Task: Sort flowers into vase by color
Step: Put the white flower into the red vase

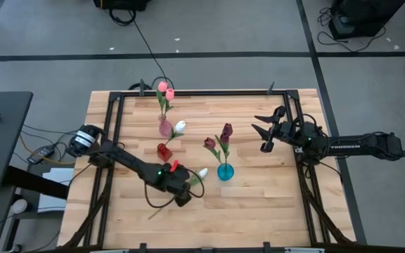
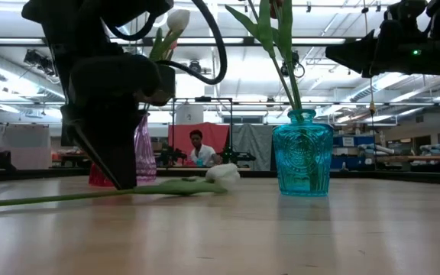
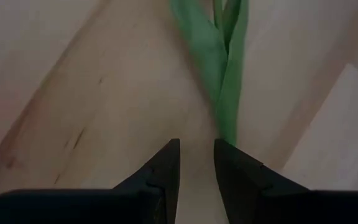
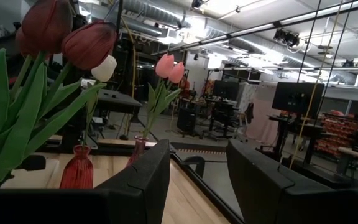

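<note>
A white tulip lies flat on the table, head (image 1: 202, 172) toward the blue vase (image 1: 225, 171), stem (image 2: 67, 197) running toward the near left. My left gripper (image 1: 181, 195) points steeply down over its leaves (image 3: 219, 68), fingers a narrow gap apart with bare wood between them (image 3: 196, 149). The blue vase holds three maroon tulips (image 1: 218, 137). A pink vase (image 1: 165, 127) holds two pink tulips (image 1: 165, 90). A red vase (image 1: 164, 150) holds a white tulip (image 1: 180, 126). My right gripper (image 1: 262, 131) hangs open above the table's right side. My left gripper comes from above, slanting down. The green leaf's end (image 3: 229, 135) runs up to the tip of one finger (image 3: 238, 163) and disappears beneath it. Nothing lies in the gap between the fingers. Whether that finger touches the leaf I cannot tell.
A black frame (image 1: 202, 92) rims the table. The red and pink vases stand close together left of the table's middle, beyond the lying tulip; the blue one stands apart, to the right of its head. Bare wood (image 1: 259, 211) stretches along the near side. A person (image 2: 198, 148) sits in the room behind the table.
</note>
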Controlling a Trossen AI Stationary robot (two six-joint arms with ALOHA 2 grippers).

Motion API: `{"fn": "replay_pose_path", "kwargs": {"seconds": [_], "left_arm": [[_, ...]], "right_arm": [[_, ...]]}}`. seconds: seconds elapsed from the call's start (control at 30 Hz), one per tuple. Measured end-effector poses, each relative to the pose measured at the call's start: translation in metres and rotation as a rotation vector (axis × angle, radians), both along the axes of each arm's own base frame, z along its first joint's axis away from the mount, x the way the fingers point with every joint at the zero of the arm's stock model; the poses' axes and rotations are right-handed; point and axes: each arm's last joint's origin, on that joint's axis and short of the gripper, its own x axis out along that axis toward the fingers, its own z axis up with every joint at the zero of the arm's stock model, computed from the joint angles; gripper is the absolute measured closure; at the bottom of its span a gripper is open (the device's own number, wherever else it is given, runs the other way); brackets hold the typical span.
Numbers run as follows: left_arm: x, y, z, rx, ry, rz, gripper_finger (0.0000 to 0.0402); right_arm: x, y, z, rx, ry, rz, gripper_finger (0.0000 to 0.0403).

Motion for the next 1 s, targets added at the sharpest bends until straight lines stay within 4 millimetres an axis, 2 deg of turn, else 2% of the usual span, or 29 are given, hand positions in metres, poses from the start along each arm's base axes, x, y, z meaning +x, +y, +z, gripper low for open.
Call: {"fn": "replay_pose_path", "kwargs": {"seconds": [0.47,0.77,1.0], "left_arm": [[-0.004,0.001,0.003,-0.035,0.060,-0.016,0.0299],[0.012,-0.005,0.032,-0.025,0.013,-0.048,0.0298],[0.018,0.001,0.021,-0.038,0.034,-0.006,0.0298]], "right_arm": [[0.000,0.000,0.000,0.000,0.001,0.000,0.0234],[0.000,0.000,0.000,0.001,0.001,0.000,0.0234],[0.000,0.000,0.000,0.000,0.001,0.000,0.0234]]}}
